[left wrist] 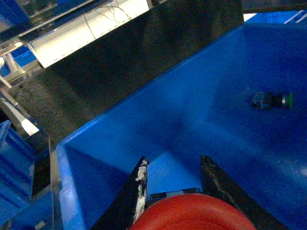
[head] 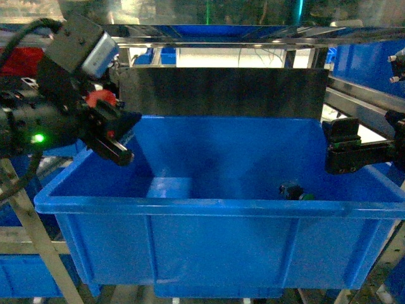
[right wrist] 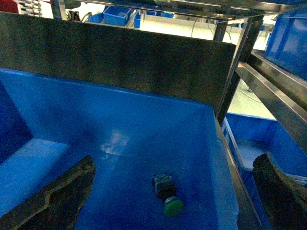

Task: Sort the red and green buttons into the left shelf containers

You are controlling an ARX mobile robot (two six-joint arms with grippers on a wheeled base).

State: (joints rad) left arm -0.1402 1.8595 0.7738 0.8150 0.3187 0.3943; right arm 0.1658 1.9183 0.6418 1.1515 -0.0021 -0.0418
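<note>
- Red button (left wrist: pixel 192 213) is pinched between the left gripper's (head: pixel 112 136) fingers, up over the left end of the big blue tub (head: pixel 215 208).
- Green button (right wrist: pixel 168 194) is lying on its side on the tub floor, toward the right wall.
- Right gripper (head: pixel 345 149) hangs at the tub's right rim, jaws spread wide, nothing in them.

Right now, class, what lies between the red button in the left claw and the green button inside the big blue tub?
Only bare blue tub floor. The left wrist view shows the red button and green button.
</note>
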